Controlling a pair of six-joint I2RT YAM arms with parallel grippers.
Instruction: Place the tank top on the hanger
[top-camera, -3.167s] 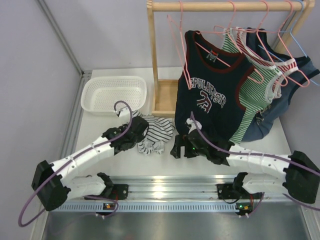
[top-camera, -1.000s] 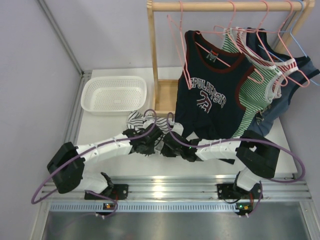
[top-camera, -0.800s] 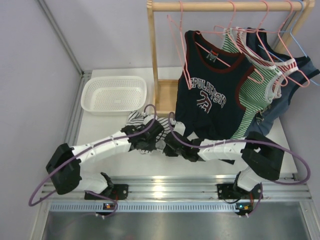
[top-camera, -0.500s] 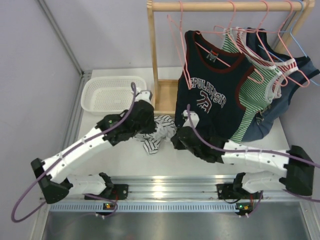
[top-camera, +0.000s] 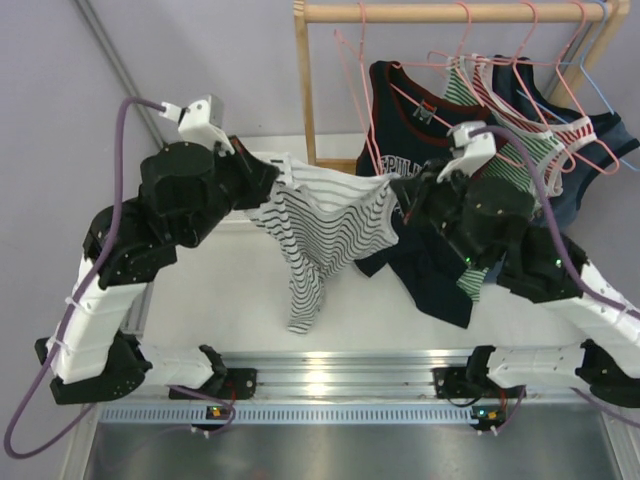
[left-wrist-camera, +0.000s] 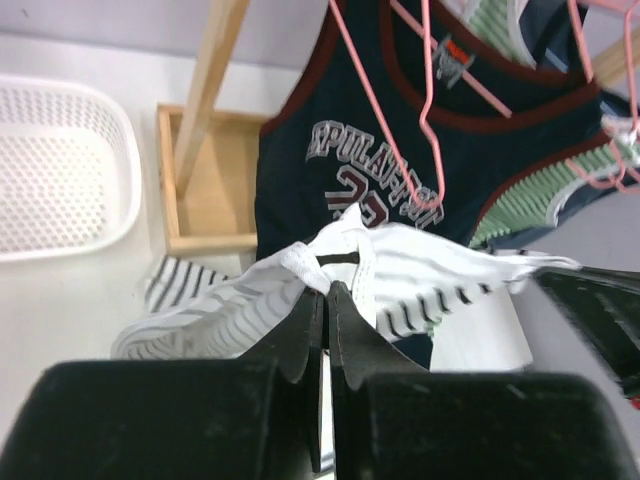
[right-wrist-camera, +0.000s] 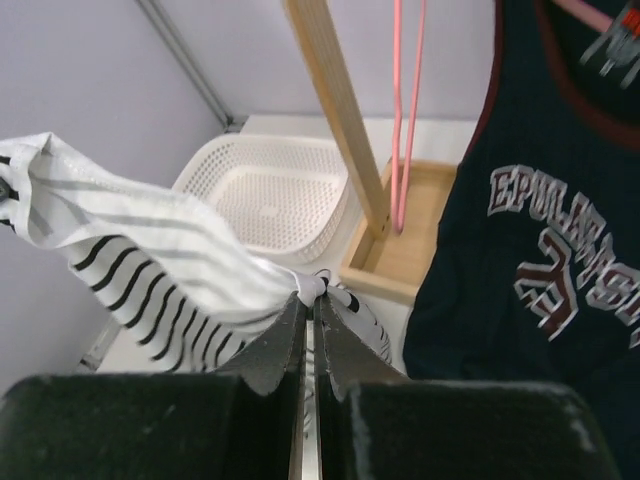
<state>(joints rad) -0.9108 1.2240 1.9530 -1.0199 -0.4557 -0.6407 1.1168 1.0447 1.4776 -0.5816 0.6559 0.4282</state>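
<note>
The tank top (top-camera: 322, 225), white with thin dark stripes, hangs in the air stretched between my two grippers, its lower part drooping toward the table. My left gripper (top-camera: 272, 178) (left-wrist-camera: 327, 288) is shut on one upper corner of the tank top (left-wrist-camera: 300, 268). My right gripper (top-camera: 405, 195) (right-wrist-camera: 312, 290) is shut on the other corner of the tank top (right-wrist-camera: 150, 235). The hanger (top-camera: 357, 90) (right-wrist-camera: 405, 110), a bare pink wire one, hangs on the rail just behind and above the cloth.
A wooden rack (top-camera: 306, 90) stands at the back with a navy lettered top (top-camera: 400, 100), a green striped top (top-camera: 540, 140) and a light blue hanger (top-camera: 603, 95) on it. A white basket (left-wrist-camera: 60, 160) (right-wrist-camera: 270, 190) sits at the back left.
Both arms have risen from the table, lifting the tank top and spreading it wide between them. It lay bunched on the table before; the right gripper closed on it.
</note>
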